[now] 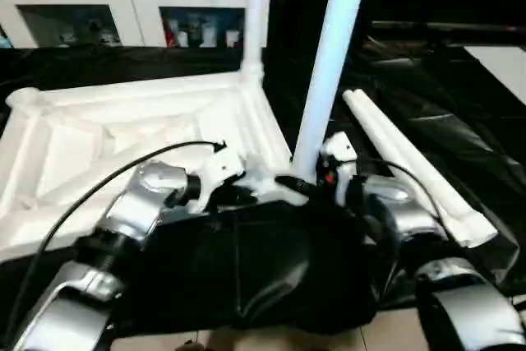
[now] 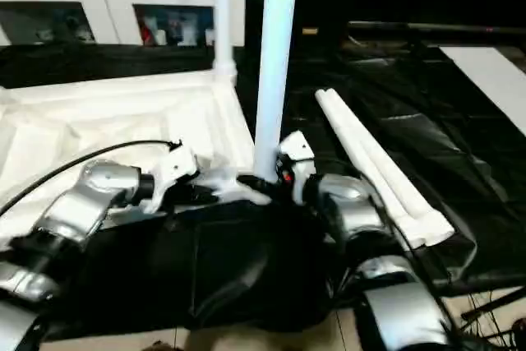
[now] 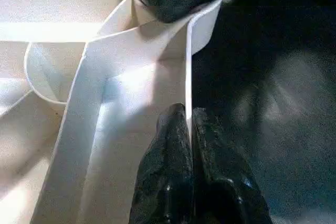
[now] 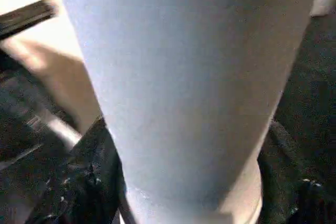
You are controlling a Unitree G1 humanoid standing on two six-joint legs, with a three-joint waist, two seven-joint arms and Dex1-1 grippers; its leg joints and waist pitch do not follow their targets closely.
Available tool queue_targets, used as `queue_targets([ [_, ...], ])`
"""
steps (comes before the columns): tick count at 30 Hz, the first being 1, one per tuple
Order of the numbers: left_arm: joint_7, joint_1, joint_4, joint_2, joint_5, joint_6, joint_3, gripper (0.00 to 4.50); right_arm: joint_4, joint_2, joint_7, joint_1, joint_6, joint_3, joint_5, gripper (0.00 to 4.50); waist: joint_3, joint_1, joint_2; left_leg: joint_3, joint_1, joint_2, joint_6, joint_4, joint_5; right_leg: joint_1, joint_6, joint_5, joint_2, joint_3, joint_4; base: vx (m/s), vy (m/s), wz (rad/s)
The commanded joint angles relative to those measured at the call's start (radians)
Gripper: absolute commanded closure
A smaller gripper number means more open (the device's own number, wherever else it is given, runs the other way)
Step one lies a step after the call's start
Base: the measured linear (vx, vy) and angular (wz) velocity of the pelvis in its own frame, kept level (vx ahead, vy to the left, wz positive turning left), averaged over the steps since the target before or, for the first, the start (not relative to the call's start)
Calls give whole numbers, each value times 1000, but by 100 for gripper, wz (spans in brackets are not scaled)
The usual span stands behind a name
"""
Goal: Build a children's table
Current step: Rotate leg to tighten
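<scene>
Tabletop (image 1: 123, 133): we are looking at the white square top lying upside down on the black cover (image 1: 246, 269), ribs facing up and filling the left of the head views. It reads to us as light, stiff moulded plastic, smooth enough to slide on the cover, so we are judging the thin rim (image 3: 187, 77) a fair place to pin it.

Seated leg (image 1: 256, 14): one white tube is standing upright in the far corner socket, beside the tabletop's right edge.

Leg in hand (image 1: 329, 63): we are seeing a second tube standing nearly upright, leaning slightly right at its top, with its foot at the near right corner socket. It looks hollow, rigid and slick; we are reckoning a hold low on the shaft, close to the socket, is giving the best control for pressing it home.

Spare legs (image 1: 411, 162): two more tubes are lying side by side on the cover, well apart from the top, to the right.

Right gripper (image 1: 306, 182): its black fingers (image 4: 92, 182) are standing on either side of the upright tube's base; whether they are pressing it or merely bracketing it, we cannot tell.

Left gripper (image 3: 188, 129): its two fingers are pinched shut on the rim wall near that same corner, one finger on each face.

Risk: we are judging that the leg could tip or bind if pushed off-axis.
</scene>
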Motion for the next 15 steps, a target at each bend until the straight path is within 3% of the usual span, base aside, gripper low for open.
queue_targets([
  [1, 66, -22, 45, -33, -6, 6, 21, 450, 55, -17, -196, -4, 29, -45, -34, 178, -64, 0, -7, -3, 17, 28, 36, -66, -104, 45, -250, -75, -81, 51, -74, 0, 0, 0],
  [2, 152, -63, 108, -75, -2, 9, 42, 450, 80, 6, -332, -11, 46, -74, -26, 178, -66, 3, -8, -2, 17, 28, 30, -66, -96, 45, -243, -71, -82, 53, -73, 0, 0, 0],
  [4, 224, -105, 172, -119, -8, 4, 63, 450, 103, 30, -439, -18, 58, -95, -17, 178, -66, 6, -3, -1, 21, 27, 20, -67, -101, 42, -239, -72, -81, 53, -76, 0, 0, 0],
  [5, 257, -127, 207, -142, -11, -3, 72, 450, 112, 44, -493, -22, 58, -101, -17, 178, -67, 8, -6, 0, 18, 26, 19, -66, -95, 44, -237, -58, -81, 53, -75, 0, 0, 0],
  [6, 288, -145, 235, -160, -9, -15, 76, 450, 118, 55, -530, -26, 54, -103, -20, 178, -67, 11, -1, 0, 19, 25, 19, -66, -94, 42, -236, -50, -81, 53, -75, 0, 0, 0],
  [7, 308, -155, 253, -171, -6, -24, 78, 450, 124, 62, -555, -29, 49, -103, -21, 178, -68, 11, -6, 0, 15, 25, 24, -66, -88, 46, -234, -25, -80, 53, -72, 0, 0, 0],
  [10, 369, -187, 309, -206, 3, -64, 83, 450, 141, 91, -640, -46, 39, -113, -16, 178, -72, 18, -3, 0, 13, 23, 47, -63, -63, 49, -232, 32, -82, 51, -67, 0, 0, 0],
  [15, 346, -195, 329, -239, 12, -110, 62, 450, 146, 116, -662, -61, 17, -124, -15, 178, -71, 26, -6, 1, 11, 25, 60, -63, -71, 50, -223, 34, -83, 51, -68, 0, 0, 0],
])
